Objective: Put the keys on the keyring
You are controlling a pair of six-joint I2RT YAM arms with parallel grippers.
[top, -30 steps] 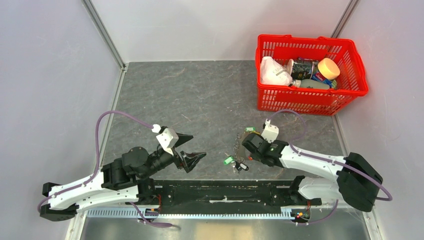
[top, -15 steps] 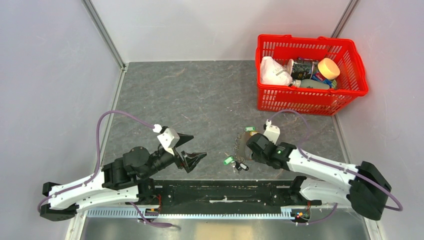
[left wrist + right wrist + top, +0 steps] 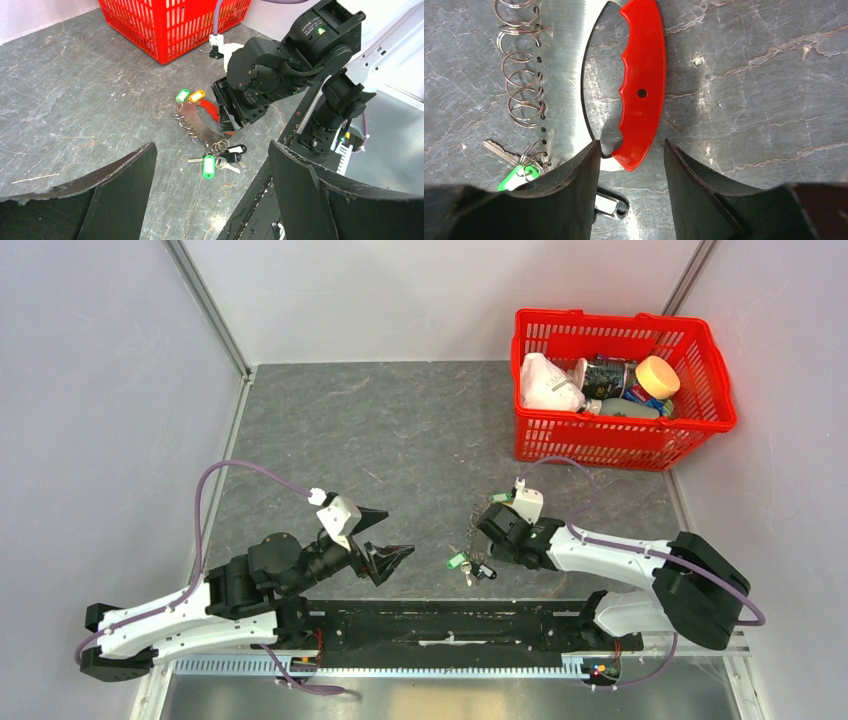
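Note:
The keyring (image 3: 640, 90) lies flat on the table: a curved shiny metal plate (image 3: 564, 75) joined to a red part, with several small wire rings (image 3: 521, 80) along its edge. My right gripper (image 3: 631, 147) is open just above the near tip of the red part, a finger on each side, gripping nothing. The keys sit at the plate's near end: a green-tagged one (image 3: 208, 165), a black-and-white-tagged one (image 3: 235, 150) and a bare key (image 3: 499, 151). Green (image 3: 183, 95) and yellow (image 3: 196, 95) tags lie at the far end. My left gripper (image 3: 398, 531) hangs open, left of the keys (image 3: 465, 562).
A red plastic basket (image 3: 620, 445) full of packets and bottles stands at the back right. The black base rail (image 3: 450, 625) runs along the near edge, close to the keys. Grey walls close in the table on both sides.
My right gripper has gone from shut to open and shifted slightly left over the keyring, its elbow swinging. The left arm has stayed still.

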